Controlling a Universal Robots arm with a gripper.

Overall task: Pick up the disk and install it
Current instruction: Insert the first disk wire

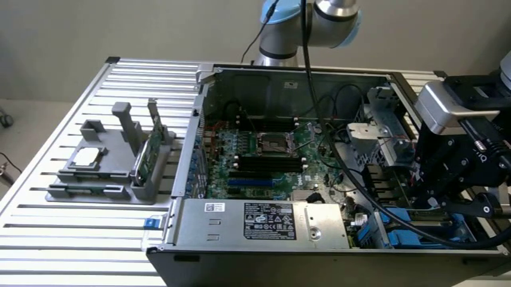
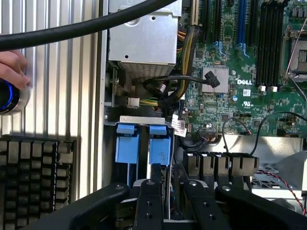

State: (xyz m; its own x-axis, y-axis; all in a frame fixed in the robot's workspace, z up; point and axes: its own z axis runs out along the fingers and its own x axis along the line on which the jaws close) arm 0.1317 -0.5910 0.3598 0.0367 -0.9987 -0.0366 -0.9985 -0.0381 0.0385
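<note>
The slatted tabletop (image 1: 48,239) carries an open computer case (image 1: 319,269), its motherboard (image 1: 264,155) exposed. The black tool (image 1: 459,200) hangs over the case's near corner on the exterior view's right. There the disk (image 2: 159,146) stands edge-on in the drive bay, beside a second blue carrier (image 2: 127,148) and between the tool's fingers. Whether the tool grips it I cannot tell.

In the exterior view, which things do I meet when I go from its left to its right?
Silver chip → green card → processor socket → gripper.
</note>
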